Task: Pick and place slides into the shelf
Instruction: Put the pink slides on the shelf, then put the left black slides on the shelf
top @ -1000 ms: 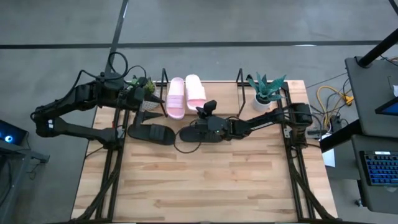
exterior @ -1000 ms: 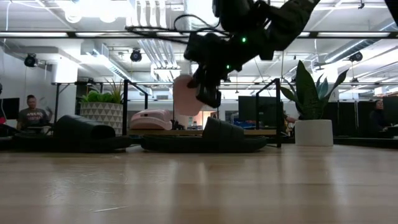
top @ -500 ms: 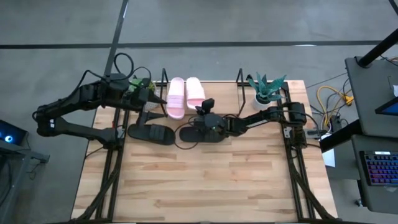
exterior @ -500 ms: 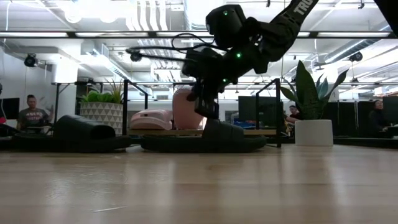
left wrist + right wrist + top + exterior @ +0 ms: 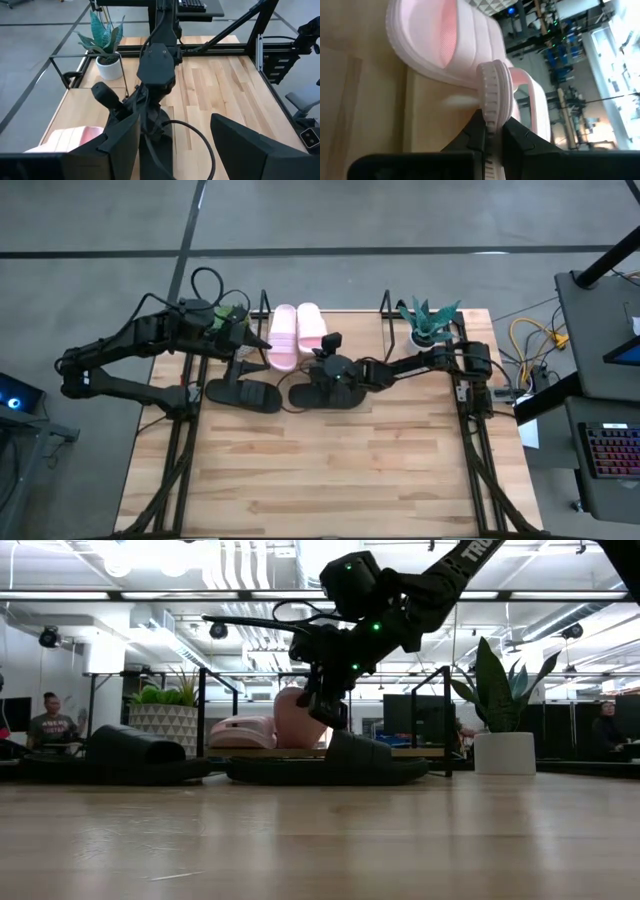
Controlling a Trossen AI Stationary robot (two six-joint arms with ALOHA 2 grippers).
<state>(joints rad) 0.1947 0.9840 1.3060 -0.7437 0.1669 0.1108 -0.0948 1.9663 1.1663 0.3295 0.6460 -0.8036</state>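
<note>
While white letters reading "TRO" show on its arm, the right gripper (image 5: 490,131) pinches a pink slide's (image 5: 492,92) edge at the shelf (image 5: 385,304), beside the other pink slide (image 5: 283,336). Two black slides (image 5: 243,393) lie nearer. The left gripper (image 5: 262,342) hovers spread, empty.

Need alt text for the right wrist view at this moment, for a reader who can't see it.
The right pincer is clamped on the edge of a pale pink slide standing on its side, its ridged sole rim facing the camera. A second pink slide lies just beyond it on the light wooden base of the shelf, with a blurred room behind.
</note>
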